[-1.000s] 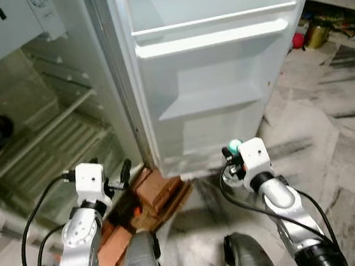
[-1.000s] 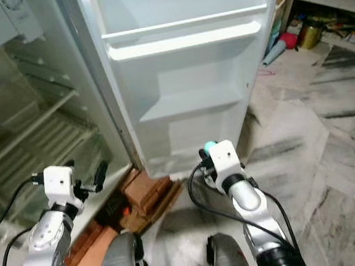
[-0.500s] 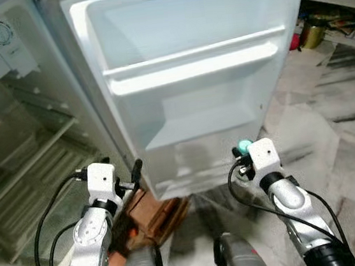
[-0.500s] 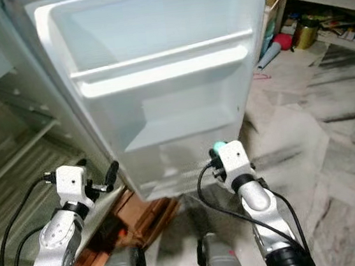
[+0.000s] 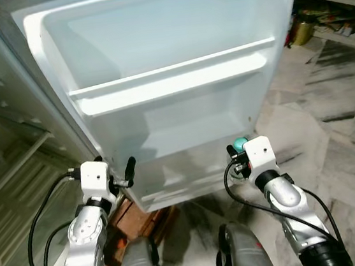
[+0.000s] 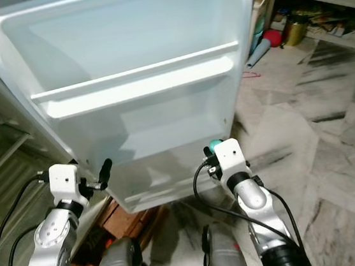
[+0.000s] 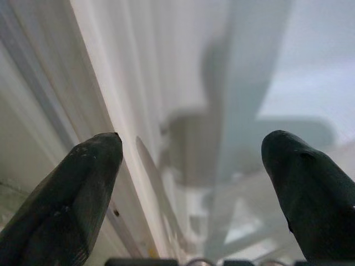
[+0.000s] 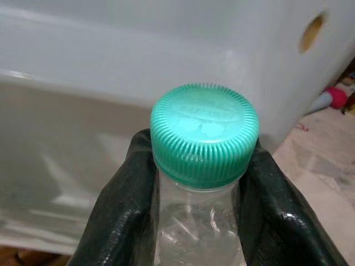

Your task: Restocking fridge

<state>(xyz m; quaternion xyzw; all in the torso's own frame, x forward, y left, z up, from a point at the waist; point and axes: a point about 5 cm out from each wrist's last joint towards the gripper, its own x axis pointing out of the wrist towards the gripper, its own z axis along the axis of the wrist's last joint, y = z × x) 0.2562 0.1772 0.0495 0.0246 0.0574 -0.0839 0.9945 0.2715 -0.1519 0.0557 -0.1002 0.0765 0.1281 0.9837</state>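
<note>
Head views, fridge door: I see it swung open in front of me, white inner liner facing me, one shelf rail running across it.
Head views, fridge interior: on my left, with pale shelves inside.
Head views, left claw: raised close to the door's lower left corner, beside the door edge, above the reddish bricks under the fridge.
Head views, right claw: held up near the door's lower right corner, carrying a bottle whose green cap peeks out in front of the wrist.
Head views, floor: marbled stone tiles; a low shelf with clutter stands at far right.
Left wrist view, left claw: fingers spread wide with nothing between them, the door edge and liner right ahead.
Right wrist view, bottle: clear plastic, upright, green ribbed cap on.
Right wrist view, right claw: both black fingers are pressed to the bottle neck just under the cap, the white door bin behind it.
</note>
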